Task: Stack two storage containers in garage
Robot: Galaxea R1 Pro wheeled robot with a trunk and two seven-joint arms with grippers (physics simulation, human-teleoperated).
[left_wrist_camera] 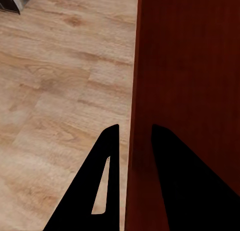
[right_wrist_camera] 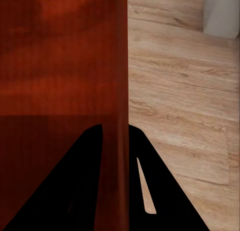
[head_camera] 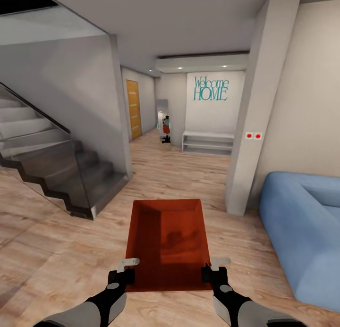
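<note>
An orange-red bin [head_camera: 166, 242] sits low in the centre of the frame, held out over the wood-plank floor [head_camera: 56, 242] by both arms. The left end effector [head_camera: 123, 269] is clenched on the bin's left wall near its close corner, and the left wrist view shows one finger [left_wrist_camera: 107, 176] outside that wall and the other inside it. The right end effector [head_camera: 212, 269] grips the right wall the same way, its fingers [right_wrist_camera: 142, 186] straddling the thin edge. The bin is open-topped and looks empty. A blue sofa [head_camera: 302, 228] fills the lower right, a staircase [head_camera: 52, 162] the left, and a "Welcome HOME" sign [head_camera: 211, 88] hangs on the far wall above a low shelf [head_camera: 208, 143].
</note>
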